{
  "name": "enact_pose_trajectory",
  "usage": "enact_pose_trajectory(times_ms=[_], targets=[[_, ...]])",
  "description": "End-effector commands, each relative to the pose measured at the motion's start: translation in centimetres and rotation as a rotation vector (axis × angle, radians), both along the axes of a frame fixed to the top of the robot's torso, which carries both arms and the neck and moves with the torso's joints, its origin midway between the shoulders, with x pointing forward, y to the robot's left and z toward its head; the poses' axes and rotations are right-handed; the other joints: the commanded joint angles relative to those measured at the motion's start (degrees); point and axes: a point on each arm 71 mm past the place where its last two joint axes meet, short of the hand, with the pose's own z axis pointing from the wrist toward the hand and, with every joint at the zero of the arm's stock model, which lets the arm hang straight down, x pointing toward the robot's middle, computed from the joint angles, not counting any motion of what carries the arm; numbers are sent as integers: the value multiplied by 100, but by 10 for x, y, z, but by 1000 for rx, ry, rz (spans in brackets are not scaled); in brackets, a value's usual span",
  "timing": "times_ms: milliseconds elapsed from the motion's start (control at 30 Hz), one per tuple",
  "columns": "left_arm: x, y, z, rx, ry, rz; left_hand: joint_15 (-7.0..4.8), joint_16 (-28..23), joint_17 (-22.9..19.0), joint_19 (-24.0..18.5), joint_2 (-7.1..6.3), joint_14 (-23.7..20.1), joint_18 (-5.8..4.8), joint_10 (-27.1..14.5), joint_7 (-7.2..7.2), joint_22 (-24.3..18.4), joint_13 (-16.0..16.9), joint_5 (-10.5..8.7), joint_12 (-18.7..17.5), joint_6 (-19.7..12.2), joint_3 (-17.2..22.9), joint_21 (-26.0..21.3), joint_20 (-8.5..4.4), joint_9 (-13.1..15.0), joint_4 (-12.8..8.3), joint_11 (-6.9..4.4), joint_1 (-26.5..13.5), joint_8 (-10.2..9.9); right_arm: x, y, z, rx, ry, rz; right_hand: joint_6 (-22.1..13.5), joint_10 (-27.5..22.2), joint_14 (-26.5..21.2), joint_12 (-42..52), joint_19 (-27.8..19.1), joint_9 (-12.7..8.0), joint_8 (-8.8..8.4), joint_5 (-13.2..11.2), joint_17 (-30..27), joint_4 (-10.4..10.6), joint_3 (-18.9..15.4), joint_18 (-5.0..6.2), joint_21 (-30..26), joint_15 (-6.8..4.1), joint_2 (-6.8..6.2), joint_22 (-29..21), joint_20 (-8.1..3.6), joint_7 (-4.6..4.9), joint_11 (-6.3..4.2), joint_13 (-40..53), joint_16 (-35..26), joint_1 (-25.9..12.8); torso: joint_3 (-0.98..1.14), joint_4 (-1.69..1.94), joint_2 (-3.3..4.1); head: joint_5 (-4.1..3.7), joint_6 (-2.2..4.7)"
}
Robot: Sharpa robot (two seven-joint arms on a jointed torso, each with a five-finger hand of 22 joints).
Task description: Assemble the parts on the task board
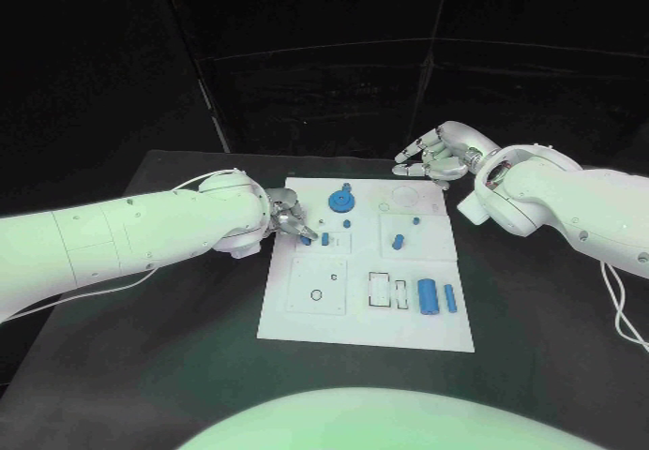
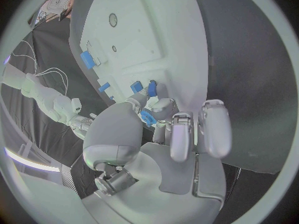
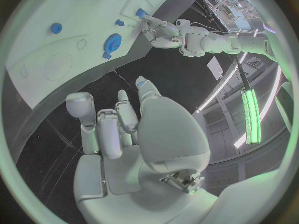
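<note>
Two hands in play over the task board (image 1: 365, 323), frame centre. Right hand (image 1: 433, 157) hangs off the board's upper right corner, fingers loosely curled, nothing in them. Left hand (image 1: 287, 217) sits at the board's upper left edge, pinching a small blue part (image 2: 147, 117). Just right of it stand two blue pegs (image 1: 324, 239) — left hand's clearly nearer.

Black table (image 1: 162, 375), dark panelled wall (image 1: 324, 84) behind, bright green light strip (image 3: 251, 109) beyond
</note>
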Motion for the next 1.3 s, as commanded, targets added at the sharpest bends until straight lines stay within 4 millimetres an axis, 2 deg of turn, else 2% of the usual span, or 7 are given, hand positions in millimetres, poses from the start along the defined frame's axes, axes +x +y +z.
enact_pose_trajectory(times_ms=[33,633,767,1300], targets=[[-1,0,-1,9,6,-2,-17,35,1508,288,-5,594,-96,38,-1,482,13,16,26,38,-46,38,-29,12,19,-23,-68,25,0,1,2,5,-8,4,-40,-29,320,-21,-29,-9,37,-4,322,39,-2,80,-29,-32,51,-6,6,5,-5,-6,-39,-6,1,0,-3,-2,0],[-2,0,0,12,11,-8,-30,35,1508,303,6,594,-106,60,-12,521,51,33,65,40,-128,80,-43,51,136,-34,-222,59,0,2,2,5,-10,3,-47,-39,317,-32,-38,-10,36,-5,307,44,-11,83,-38,-32,46,-24,7,6,-4,-18,-49,-9,-2,0,0,-12,-7],[-2,-1,1,12,9,-8,-31,35,1508,303,11,594,-105,59,-13,521,49,33,65,40,-135,79,-44,55,150,-34,-239,62,1,2,2,6,-11,3,-47,-39,317,-32,-38,-10,36,-5,307,44,-11,83,-38,-32,46,-24,7,6,-4,-18,-49,-9,4,1,-1,-12,-7],[-2,-2,5,17,7,-18,-36,35,1508,310,-1,594,-110,73,-18,540,78,27,90,39,-199,98,-50,80,232,-40,-345,81,1,2,2,6,-11,3,-47,-39,317,-32,-38,-10,36,-5,307,44,-11,83,-38,-32,46,-24,7,6,-4,-18,-49,-9,4,3,-2,-11,-6]])
